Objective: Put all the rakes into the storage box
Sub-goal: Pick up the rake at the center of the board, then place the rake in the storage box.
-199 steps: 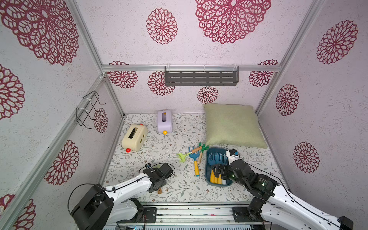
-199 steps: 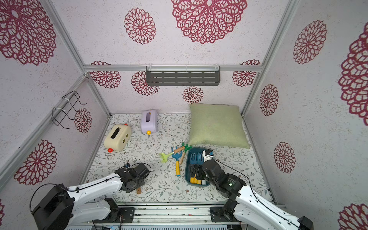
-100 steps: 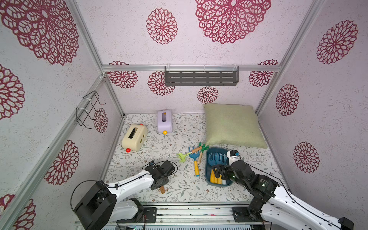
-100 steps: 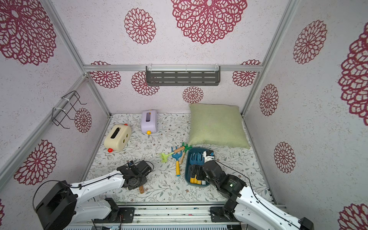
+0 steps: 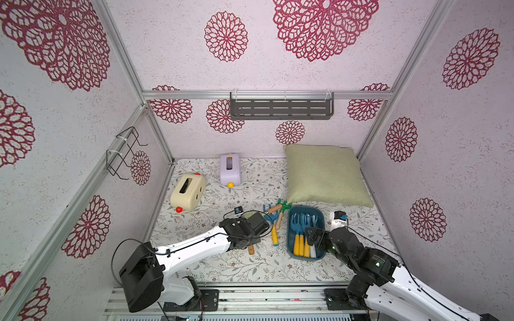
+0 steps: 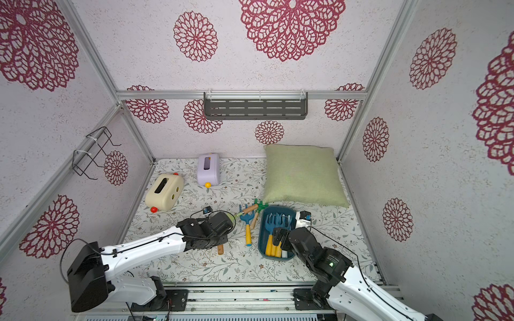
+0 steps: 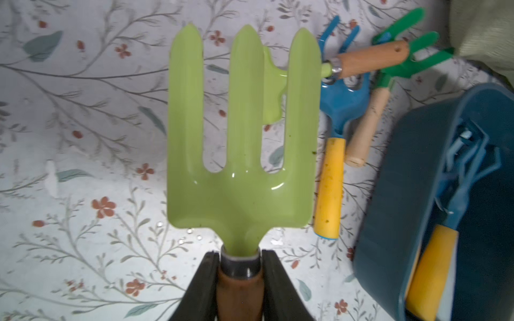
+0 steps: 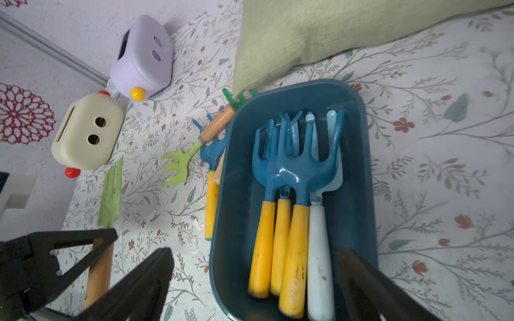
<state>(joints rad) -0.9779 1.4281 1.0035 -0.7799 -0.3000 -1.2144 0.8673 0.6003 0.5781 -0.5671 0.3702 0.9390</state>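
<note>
The box, at 4 o'clock on the mat, holds four tools; the right gripper hangs spread over it. The left gripper pinches the rake at the box's 9 o'clock: grasp seemingly done, carrying and release left.

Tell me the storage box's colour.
Storage box: dark teal-blue, best in the right wrist view.

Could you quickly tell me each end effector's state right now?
Left end effector: closed on the light green fork.
Right end effector: open, holding nothing.
</note>
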